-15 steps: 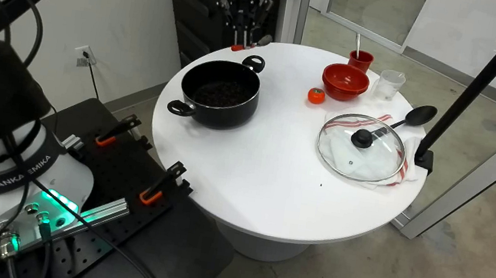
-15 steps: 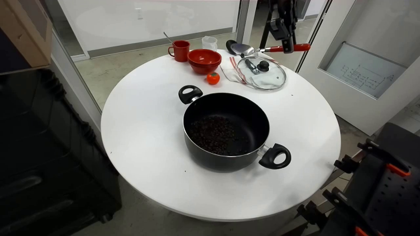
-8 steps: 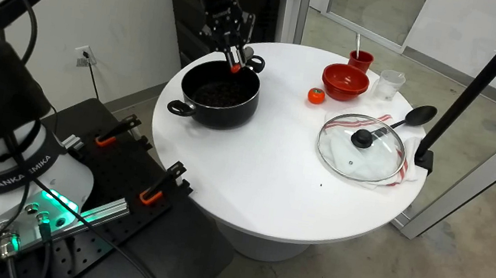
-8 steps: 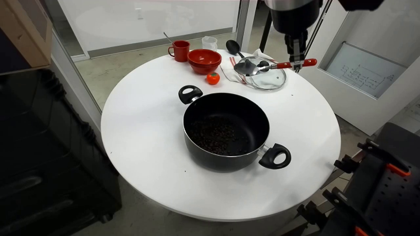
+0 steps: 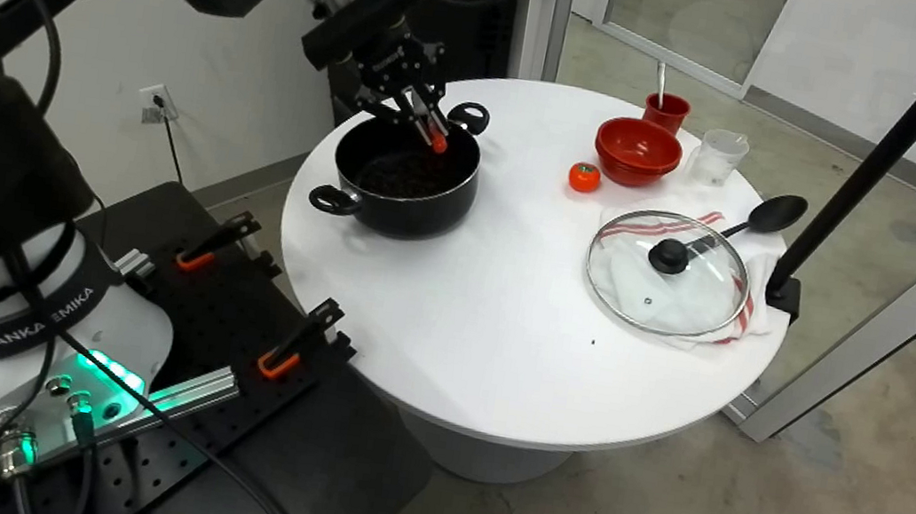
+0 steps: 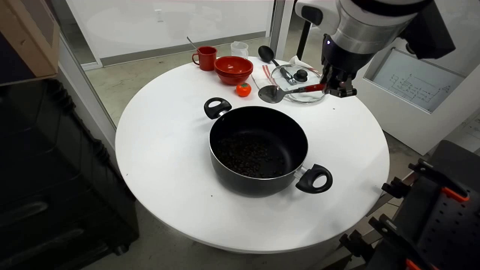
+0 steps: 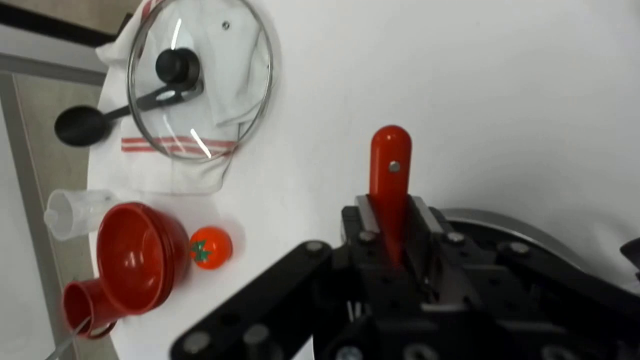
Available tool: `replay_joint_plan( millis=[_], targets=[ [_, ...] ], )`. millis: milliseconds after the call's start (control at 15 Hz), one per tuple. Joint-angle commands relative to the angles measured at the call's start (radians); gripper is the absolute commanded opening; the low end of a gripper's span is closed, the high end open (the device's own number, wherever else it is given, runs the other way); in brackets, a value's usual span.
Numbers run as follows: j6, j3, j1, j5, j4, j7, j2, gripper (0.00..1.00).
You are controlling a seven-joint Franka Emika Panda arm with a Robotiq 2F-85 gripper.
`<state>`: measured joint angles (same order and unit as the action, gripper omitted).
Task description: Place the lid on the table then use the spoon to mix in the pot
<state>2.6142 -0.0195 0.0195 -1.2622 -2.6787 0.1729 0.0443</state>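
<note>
— What has the hand (image 7: pixel 392 215) got there?

— A red-handled spoon (image 7: pixel 390 150), pinched tight. The fingers (image 7: pixel 367 220) stand only the handle's width apart, one on each side, and the rounded red tip with its rivet pokes out past them.

— And the steel end (image 6: pixel 272 94)?

— Out the opposite way, hanging in the air. Whether it's over the pot (image 6: pixel 255 187) or just beyond its rim, I can't tell.

— There's something in that pot.

— Dark, bean-like bits (image 6: pixel 243 153) across the bottom. The pot sits upright on the round white counter (image 6: pixel 165 165).

— What's past it?

— A tomato (image 6: pixel 243 90), then stacked red bowls (image 6: pixel 233 67) just beside it.

— Where's the lid (image 5: pixel 669 264)?

— On the counter too, well apart from the pot, lying over a red-striped towel (image 7: pixel 172 175) and the handle of a black utensil (image 5: pixel 778 214).

— And farthest off?

— A red mug (image 6: pixel 207 59) with a slim stem (image 5: pixel 661 84) poking up from it, and a clear cup (image 6: pixel 239 50), both near the counter's edge by the bowls.
</note>
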Motion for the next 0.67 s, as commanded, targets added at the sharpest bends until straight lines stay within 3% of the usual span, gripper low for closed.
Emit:
replay_joint_plan(
  millis=[0, 133, 200, 333, 600],
  targets=[
    [0.187, 0.028, -0.032, -0.249, 0.005, 0.155, 0.011, 0.05],
    [0.270, 0.041, -0.048, -0.413, 0.033, 0.271, 0.006, 0.05],
    [0.238, 0.039, -0.047, -0.416, 0.036, 0.291, 0.004, 0.05],
    [0.073, 0.024, -0.040, -0.259, 0.020, 0.246, -0.008, 0.05],
    [-0.068, 0.018, -0.022, 0.083, 0.098, 0.146, -0.077, 0.05]
  ],
)
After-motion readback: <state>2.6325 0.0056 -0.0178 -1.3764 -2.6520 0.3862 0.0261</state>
